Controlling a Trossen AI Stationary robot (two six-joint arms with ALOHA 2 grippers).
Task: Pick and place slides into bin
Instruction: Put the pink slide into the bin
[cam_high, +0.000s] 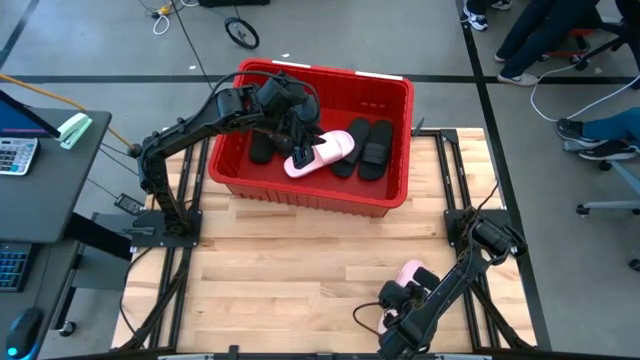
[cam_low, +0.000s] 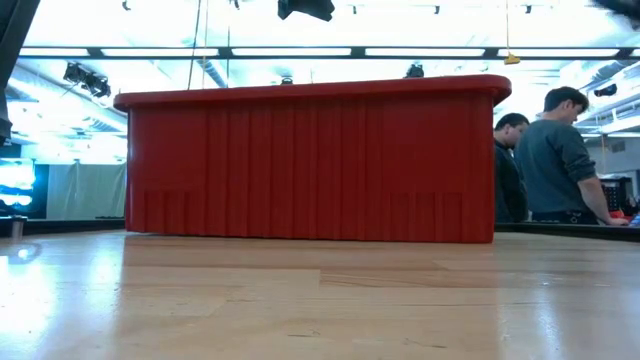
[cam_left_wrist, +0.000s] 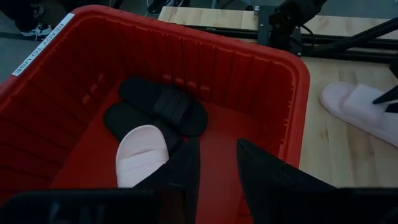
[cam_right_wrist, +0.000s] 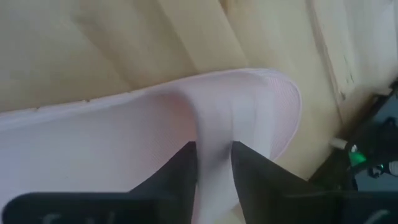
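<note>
High view: five slides are seen inside the bin (cam_high: 398, 150); the last pink slide (cam_high: 411, 270) is pinched by the right end effector (cam_high: 405, 297) outside it, while the left end effector (cam_high: 300, 145) is held partly open, empty, over it.

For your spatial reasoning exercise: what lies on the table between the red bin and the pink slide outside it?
Only bare wood, in the high view, between the bin and the pink slide.

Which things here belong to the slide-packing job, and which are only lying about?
Job: red bin; pink slide in bin; black slides in bin; pink slide on table, right gripper closing on it.
Lying about: calculator; cables on floor.
</note>
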